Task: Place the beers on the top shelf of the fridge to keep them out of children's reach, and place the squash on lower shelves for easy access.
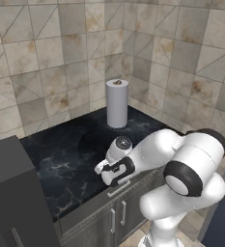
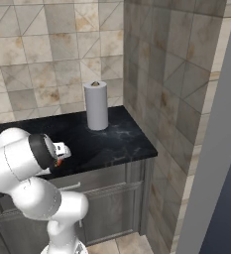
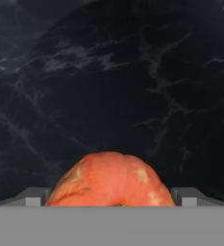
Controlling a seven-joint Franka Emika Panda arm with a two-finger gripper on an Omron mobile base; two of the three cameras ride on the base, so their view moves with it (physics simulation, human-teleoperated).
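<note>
Pincer [image 3: 111, 199] fingers stand wide apart, the squash [image 3: 111, 180] sitting between them on the dark counter [image 3: 132, 86]. It looks firm, light and rounded, so it could slip; best squeezed across its widest middle.

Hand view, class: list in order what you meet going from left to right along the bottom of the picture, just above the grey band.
Left fingertip → squash → right fingertip, all over the black marble counter.
</note>
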